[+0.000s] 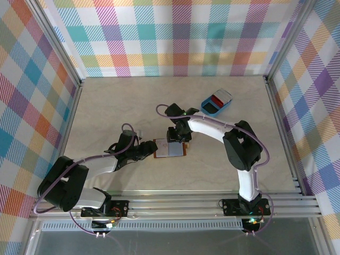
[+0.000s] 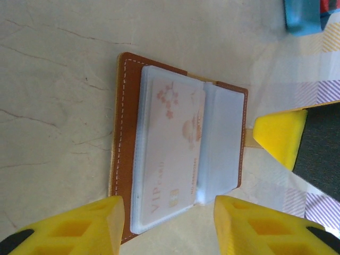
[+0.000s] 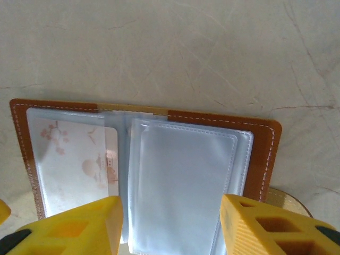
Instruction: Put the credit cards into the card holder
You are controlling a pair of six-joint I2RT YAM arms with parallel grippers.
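The card holder [image 1: 169, 148] lies open on the table, brown leather with clear pale sleeves. A whitish credit card [image 2: 172, 143] marked VIP sits inside one sleeve; in the right wrist view this card [image 3: 74, 164] is on the left half, beside empty sleeves [image 3: 183, 186]. My left gripper [image 2: 169, 226] stands open at the holder's [image 2: 125, 133] near edge, its fingers apart and touching nothing. My right gripper [image 3: 171, 226] hangs open just above the empty sleeves. A red card [image 1: 216, 99] lies in the blue tray.
The blue tray [image 1: 216, 102] stands at the back right, and its corner [image 2: 303, 18] shows in the left wrist view. One yellow finger of the right gripper [image 2: 279, 135] is next to the holder's far edge. Checked walls enclose the table.
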